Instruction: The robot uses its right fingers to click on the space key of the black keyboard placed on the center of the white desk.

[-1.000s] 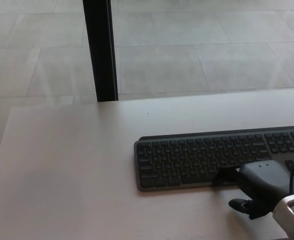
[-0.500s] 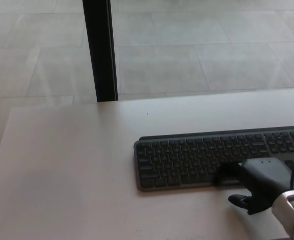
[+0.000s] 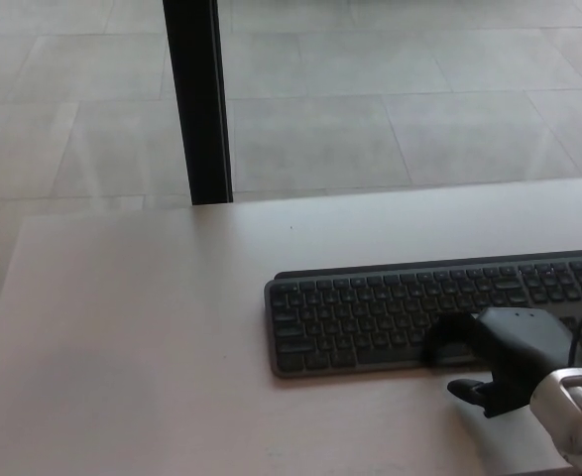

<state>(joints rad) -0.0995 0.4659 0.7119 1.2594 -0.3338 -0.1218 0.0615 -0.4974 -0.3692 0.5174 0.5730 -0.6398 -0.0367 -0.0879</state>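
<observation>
**Right hand over the front row of the keyboard**

On the white desk before me lies the black keyboard, set flat and running off the right edge of my view. My right hand comes in from the lower right corner, its pale wrist behind it. It covers the keyboard's near edge, toward the right part of what I can see. One thick finger reaches forward and left over the bottom row of keys, where the space key would be; the key itself is hidden beneath it, so I cannot tell whether the tip is touching. My thumb sticks out lower down, over bare desk just in front of the keyboard. The hand has hold of nothing; how far apart its fingers are I cannot tell from this angle. My left hand does not show.

Beyond the desk's far edge is a floor of large grey tiles. A black upright post rises from behind the desk, left of the keyboard.
</observation>
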